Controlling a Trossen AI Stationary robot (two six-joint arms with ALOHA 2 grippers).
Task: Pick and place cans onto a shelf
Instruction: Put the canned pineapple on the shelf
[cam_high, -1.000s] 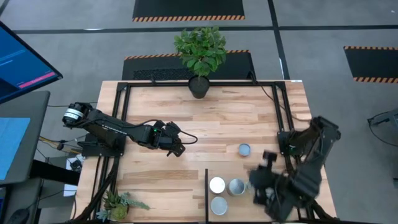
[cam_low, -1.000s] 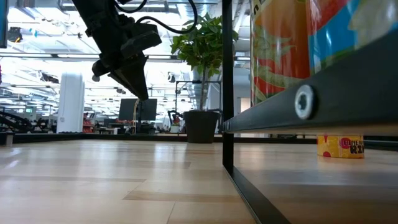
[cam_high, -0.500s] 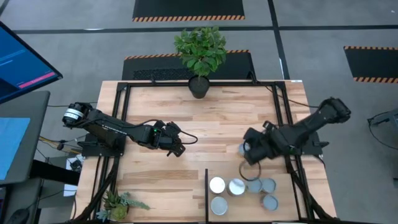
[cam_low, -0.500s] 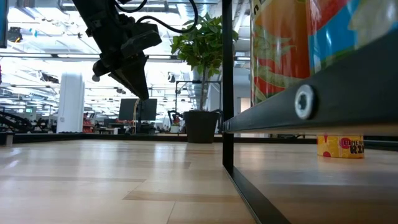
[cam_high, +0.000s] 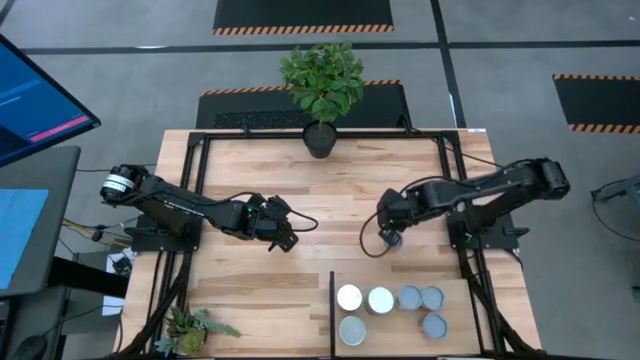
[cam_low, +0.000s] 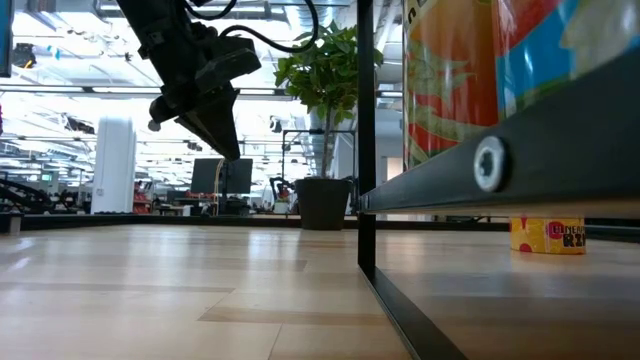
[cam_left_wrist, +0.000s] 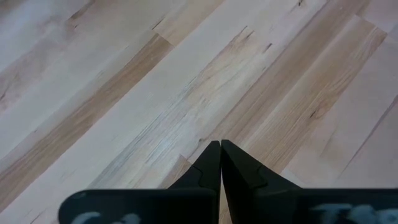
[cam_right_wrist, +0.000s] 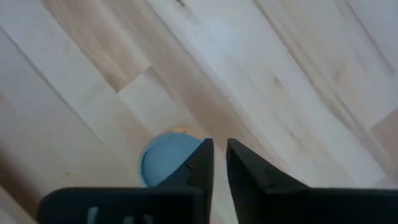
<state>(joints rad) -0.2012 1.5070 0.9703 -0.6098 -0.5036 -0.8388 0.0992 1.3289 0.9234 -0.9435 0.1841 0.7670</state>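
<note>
Your right gripper (cam_high: 391, 238) hovers over the loose can (cam_right_wrist: 163, 163), fingers narrowly apart, empty. Spread wider, centre, then descend. Left gripper (cam_high: 284, 240) waits, closed.

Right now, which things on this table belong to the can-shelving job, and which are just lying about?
Job:
- six short round metal cans on the light-wood, black-framed shelf
- pale-blue-topped can on the wooden tabletop, under the right gripper

Lying about:
- green plant in black pot
- small leafy sprig
- left gripper, shut, idle
</note>
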